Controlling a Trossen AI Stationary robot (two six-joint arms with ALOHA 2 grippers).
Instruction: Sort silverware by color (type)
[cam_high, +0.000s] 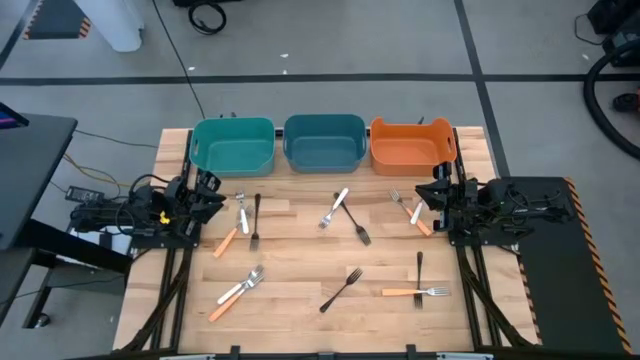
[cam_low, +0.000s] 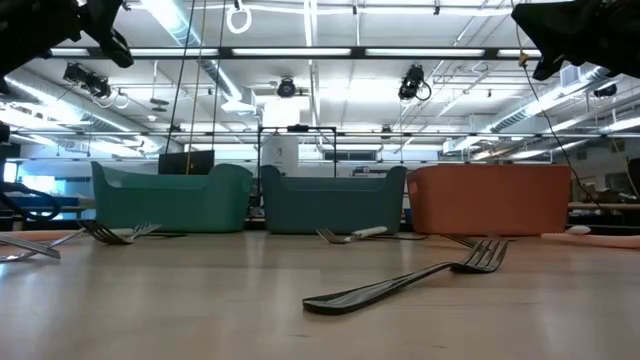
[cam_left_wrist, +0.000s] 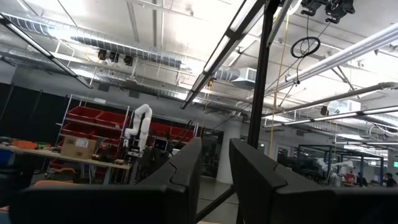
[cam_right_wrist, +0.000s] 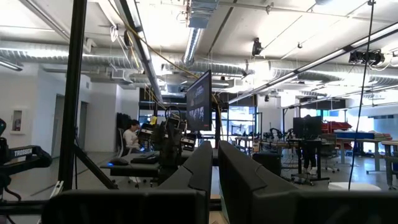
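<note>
**Fingers empty and lifted; silverware spread loose, bins empty**

The left fingers stand a little apart with nothing between them, aimed out into the room rather than down. The right fingers stand closer, a narrow slit showing, also holding nothing. That fits arms parked clear of the work.

The silverware lies flat and scattered over the middle and near part of the surface, mixed by colour, which is why sorting is wanted. An orange-handled piece and a black fork lie side by side toward the left edge. A white piece crosses a black fork in the middle. An orange-handled fork and a white-handled piece sit near the right edge, just beside the right arm. More pieces lie toward the near edge, among them a black fork close to the low camera.

Along the far edge stand a teal bin, a blue bin and an orange bin, touching or nearly so, ready as one home per colour. As far as the overhead view shows, all are empty, so I judge no sorting is done yet.
</note>
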